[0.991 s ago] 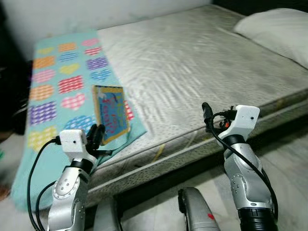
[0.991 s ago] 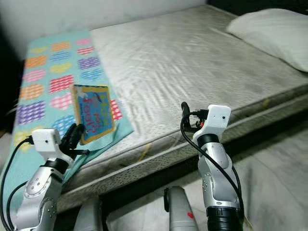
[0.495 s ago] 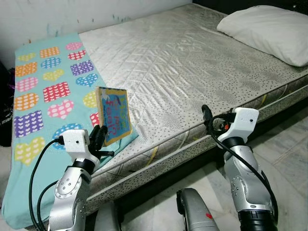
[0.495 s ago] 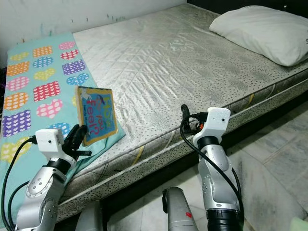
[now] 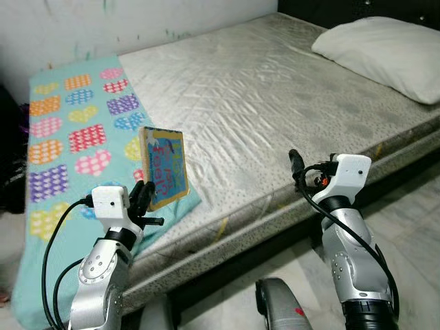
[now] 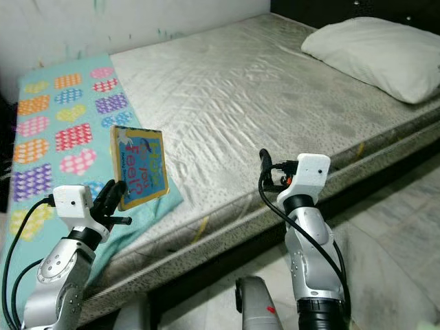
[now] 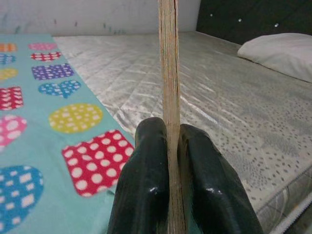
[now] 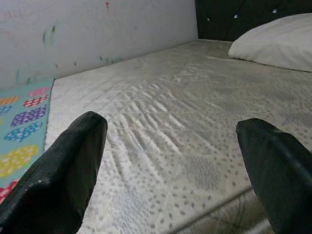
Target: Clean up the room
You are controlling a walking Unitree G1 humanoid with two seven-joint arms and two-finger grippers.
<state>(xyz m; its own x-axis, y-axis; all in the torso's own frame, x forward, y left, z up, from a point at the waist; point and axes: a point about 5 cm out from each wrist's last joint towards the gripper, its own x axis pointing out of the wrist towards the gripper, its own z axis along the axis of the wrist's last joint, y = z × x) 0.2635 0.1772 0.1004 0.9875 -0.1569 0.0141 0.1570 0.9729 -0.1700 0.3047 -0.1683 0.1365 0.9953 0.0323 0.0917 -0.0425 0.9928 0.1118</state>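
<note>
The left gripper (image 5: pixel 142 197) is pinching the bottom edge of a book (image 5: pixel 163 167). In the left wrist view its two black fingers (image 7: pixel 146 180) squeeze the thin book (image 7: pixel 169 97) tight from both sides. The book stands up tall above the gripper, with its blue and yellow cover showing. It is lifted off the bed now. A second ago it was already held upright, at about the same height. So the book has been picked up, and that part of the tidy-up looks done.

Under the book lies the blanket (image 5: pixel 69 130), light blue with colored hearts on it. It covers one end of the bed and hangs down over the edge.

The right gripper (image 8: pixel 170 165) is empty. Its two fingers are spread wide apart. It hangs in the air near the front edge of the mattress (image 5: pixel 275 89) and has hardly moved.

The mattress is gray and bare. A white pillow (image 5: pixel 378 45) sits at the far end, well away from the book.

Next, I think the book needs a home, like a shelf or a table. No such place is in sight. The grip is only on a thin edge, so the book could tip or slip while the robot walks.
</note>
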